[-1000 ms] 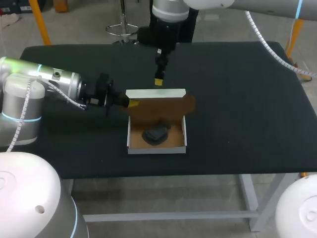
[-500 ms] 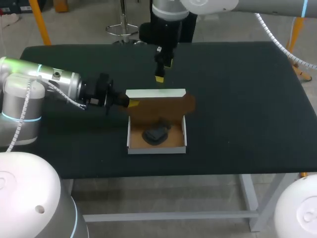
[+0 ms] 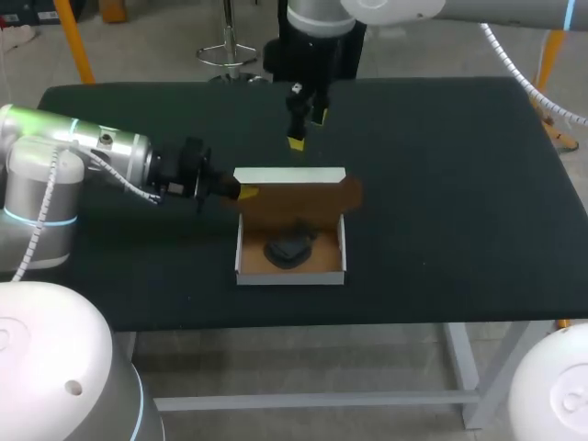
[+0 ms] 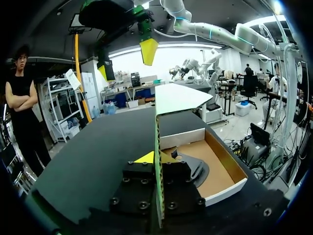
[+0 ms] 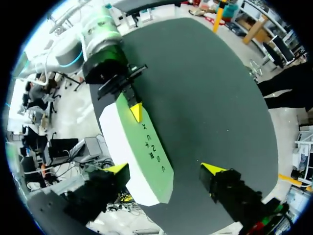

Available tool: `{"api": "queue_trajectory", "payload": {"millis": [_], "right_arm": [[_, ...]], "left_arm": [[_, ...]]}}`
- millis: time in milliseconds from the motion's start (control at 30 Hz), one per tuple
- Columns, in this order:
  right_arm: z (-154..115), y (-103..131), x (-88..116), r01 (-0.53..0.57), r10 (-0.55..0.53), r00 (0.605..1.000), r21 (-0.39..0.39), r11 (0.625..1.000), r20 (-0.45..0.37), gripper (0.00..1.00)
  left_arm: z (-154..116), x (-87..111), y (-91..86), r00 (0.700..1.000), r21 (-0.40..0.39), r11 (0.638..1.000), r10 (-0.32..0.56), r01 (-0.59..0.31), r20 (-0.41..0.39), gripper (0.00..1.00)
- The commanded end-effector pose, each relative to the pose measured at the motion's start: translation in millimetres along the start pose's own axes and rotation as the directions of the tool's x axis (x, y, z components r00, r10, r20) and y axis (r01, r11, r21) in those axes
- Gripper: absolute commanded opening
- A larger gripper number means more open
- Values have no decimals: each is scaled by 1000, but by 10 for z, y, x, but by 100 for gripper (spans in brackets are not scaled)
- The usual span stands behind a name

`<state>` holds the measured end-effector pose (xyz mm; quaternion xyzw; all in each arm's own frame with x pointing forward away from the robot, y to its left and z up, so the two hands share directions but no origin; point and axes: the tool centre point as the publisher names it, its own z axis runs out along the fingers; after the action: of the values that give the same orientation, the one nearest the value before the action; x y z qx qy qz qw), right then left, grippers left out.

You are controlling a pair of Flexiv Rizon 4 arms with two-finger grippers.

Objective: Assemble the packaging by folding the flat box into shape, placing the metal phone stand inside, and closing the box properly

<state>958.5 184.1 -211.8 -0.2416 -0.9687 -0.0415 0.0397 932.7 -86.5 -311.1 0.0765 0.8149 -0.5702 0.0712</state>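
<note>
Evidently mid-closing: the brown cardboard box point(image 3: 290, 276) sits open on the black table point(image 3: 441, 202), its white-faced lid point(image 3: 289, 175) standing upright.

Inside the tray lies the dark metal phone stand point(image 3: 287, 248); the left gripper point(image 3: 243, 191) has its fingers pinched on the lid's side edge, cardboard clamped between them; the right gripper point(image 3: 296, 138) hangs above and behind the lid, fingers spread wide, holding nothing; the risk, as I judge it: should the right push the lid down without the left letting go, the panel may crease or drag the tray; the brown side flap point(image 3: 352, 193) could splay outside the wall.
</note>
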Motion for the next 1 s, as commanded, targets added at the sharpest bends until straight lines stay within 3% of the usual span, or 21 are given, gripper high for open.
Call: {"api": "queue_trajectory", "payload": {"millis": [33,533,1000], "right_arm": [[-17,-84,-63,-40,40,999,-20,999,-26,100],[-5,-229,-53,-220,219,974,-15,975,-52,100],[58,-435,5,-470,469,882,1,883,-53,100]], "left_arm": [[28,47,-8,1000,-11,1000,17,-17,24,0],[10,189,-40,983,-20,988,153,-152,96,0],[3,297,-1,946,-33,959,282,-280,159,0]]}}
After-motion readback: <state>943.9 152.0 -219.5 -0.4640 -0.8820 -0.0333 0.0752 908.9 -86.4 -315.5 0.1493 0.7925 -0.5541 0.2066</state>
